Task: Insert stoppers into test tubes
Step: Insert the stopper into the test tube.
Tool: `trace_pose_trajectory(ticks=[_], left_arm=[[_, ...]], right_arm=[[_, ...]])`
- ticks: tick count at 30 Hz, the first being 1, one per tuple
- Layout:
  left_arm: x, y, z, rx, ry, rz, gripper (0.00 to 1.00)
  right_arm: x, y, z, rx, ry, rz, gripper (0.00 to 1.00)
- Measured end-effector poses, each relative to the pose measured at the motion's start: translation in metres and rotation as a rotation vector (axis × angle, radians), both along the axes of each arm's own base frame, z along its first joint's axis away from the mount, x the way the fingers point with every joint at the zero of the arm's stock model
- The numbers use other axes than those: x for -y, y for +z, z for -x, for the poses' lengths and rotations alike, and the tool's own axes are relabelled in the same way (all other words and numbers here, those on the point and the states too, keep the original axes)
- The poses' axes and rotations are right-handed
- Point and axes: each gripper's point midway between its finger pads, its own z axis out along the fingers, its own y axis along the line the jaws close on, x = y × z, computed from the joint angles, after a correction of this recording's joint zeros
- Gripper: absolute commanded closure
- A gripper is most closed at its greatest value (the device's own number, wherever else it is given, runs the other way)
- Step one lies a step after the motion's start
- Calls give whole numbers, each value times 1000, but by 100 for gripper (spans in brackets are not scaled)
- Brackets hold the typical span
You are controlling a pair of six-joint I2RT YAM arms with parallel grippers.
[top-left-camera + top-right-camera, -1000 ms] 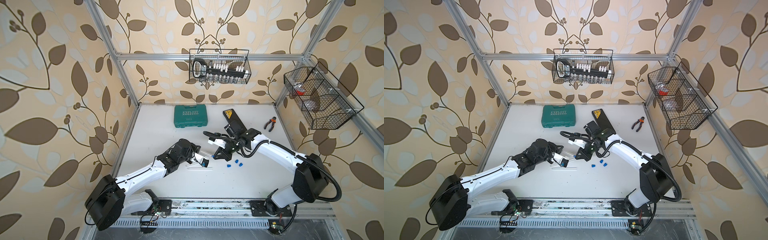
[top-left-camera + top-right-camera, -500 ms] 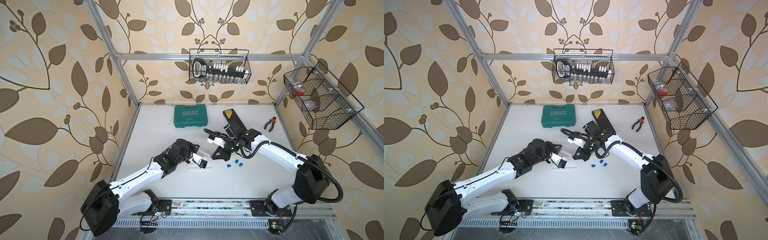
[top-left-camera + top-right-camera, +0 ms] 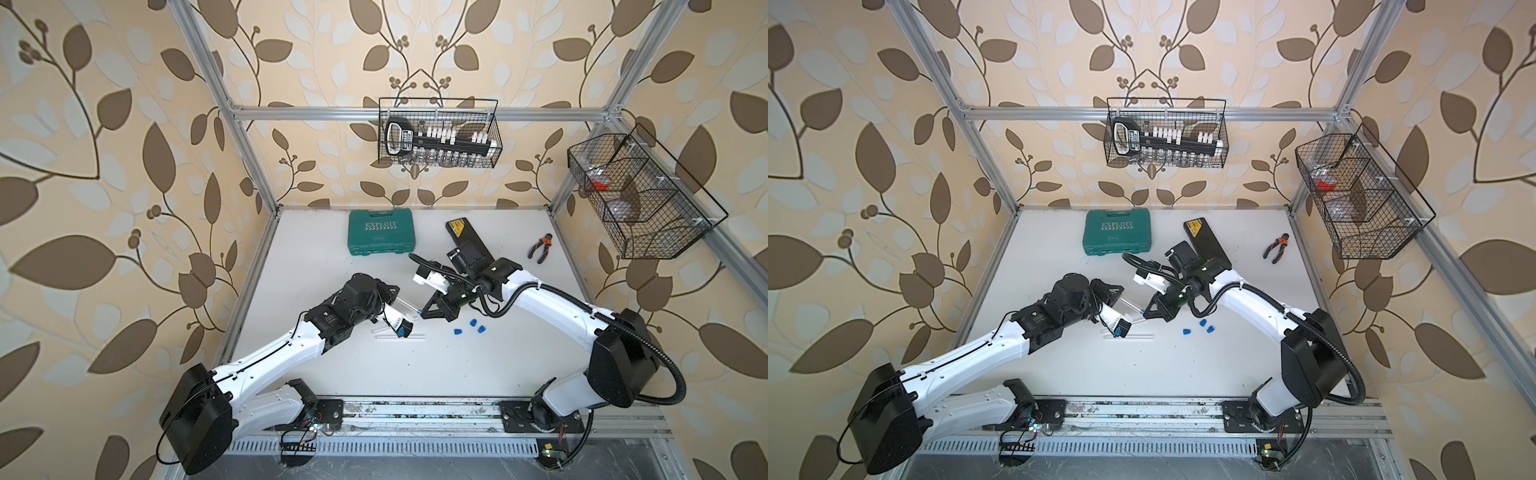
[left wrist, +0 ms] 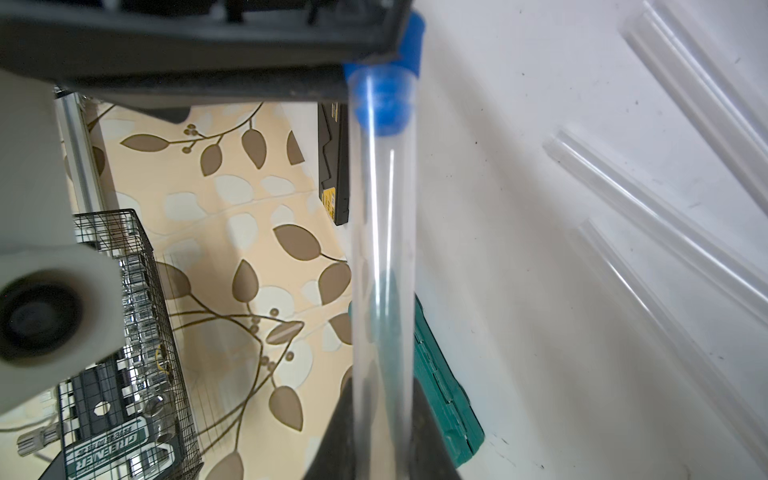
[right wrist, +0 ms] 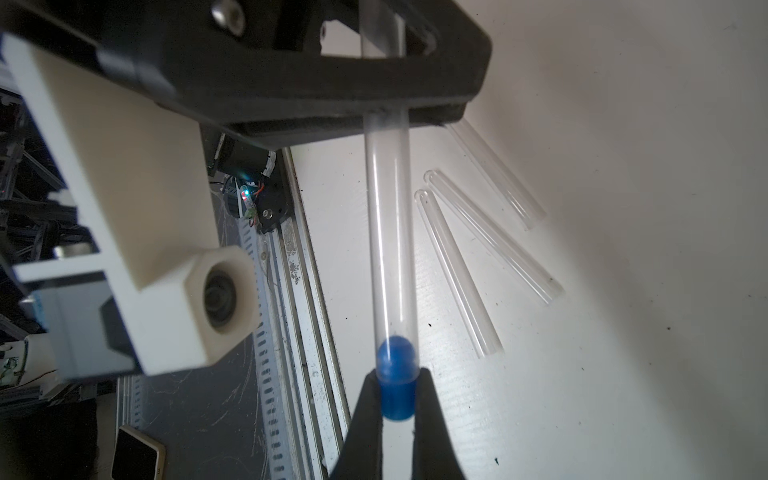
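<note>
Firmly closed: left gripper on test tube, right gripper on stopper.

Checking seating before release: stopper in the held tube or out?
Partly in: the stopper has its domed end inside the test tube; the rest protrudes, pinched by the right gripper.

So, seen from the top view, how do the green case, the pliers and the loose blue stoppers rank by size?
1. green case, largest
2. pliers
3. loose blue stoppers, smallest; the three look alike
All lie on the table.
</note>
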Motion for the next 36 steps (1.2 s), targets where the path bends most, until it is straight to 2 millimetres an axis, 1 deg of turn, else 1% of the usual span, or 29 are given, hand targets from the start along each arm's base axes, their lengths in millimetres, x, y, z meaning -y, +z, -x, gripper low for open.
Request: trace_pose_trajectory(ticks=[2,3,4,5,6,7,9,10,11,12,13,15,17,18,20,22,23,26,28,30,32,33,36], left_arm=[[-1,1,-1,6,5,-3,100],[-2,2,-1,8,9,-3,100],[-2,2,-2,11,14,-1,100],[-3,3,-2,12,23,3,100],[-4,4,-3,11,32,9,100],[2,6,1,0,10,36,100],[26,4,22,-43,-90,84,100],[35,2,33,-70,-131,108,100],[40,-2,41,-100,-156,131,100],[41,-4,43,-124,-156,153,100],[39,-8,42,-147,-134,175,100],[32,-15,38,-207,-73,230,100],[25,-17,31,-288,14,319,100],[23,-15,28,-326,54,372,100],[20,-1,22,-412,133,522,100],[19,20,18,-482,181,686,100],[19,31,17,-521,196,778,100],[21,54,19,-631,213,983,100],[22,62,20,-699,217,1080,100],[23,66,21,-755,224,1148,100],[25,69,21,-797,218,1191,100],[27,71,20,-815,213,1212,100],[31,77,20,-848,191,1249,100]], right_arm=[[-1,1,-1,-9,-10,-6,100],[-2,2,-1,-10,-14,-9,96],[-2,2,-2,-12,-20,-13,90],[-3,3,-3,-14,-27,-16,80],[-4,4,-5,-12,-34,-21,72],[-9,11,-11,15,-31,-64,66],[-26,41,-29,138,-24,-189,53],[-27,58,-35,192,-29,-236,46],[-23,77,-41,249,-44,-281,43],[-18,94,-46,301,-58,-317,41],[-8,114,-51,355,-88,-354,40],[14,145,-56,433,-149,-403,40],[36,166,-58,467,-224,-434,41],[43,172,-58,467,-255,-443,42],[54,179,-56,418,-344,-460,46],[59,178,-54,323,-425,-475,47],[60,177,-53,257,-461,-487,46],[56,173,-46,28,-527,-548,41],[50,170,-39,-109,-536,-583,36],[43,174,-30,-213,-525,-608,35],[38,181,-24,-280,-502,-627,37],[35,185,-22,-310,-492,-634,39],[25,191,-22,-380,-468,-641,43]])
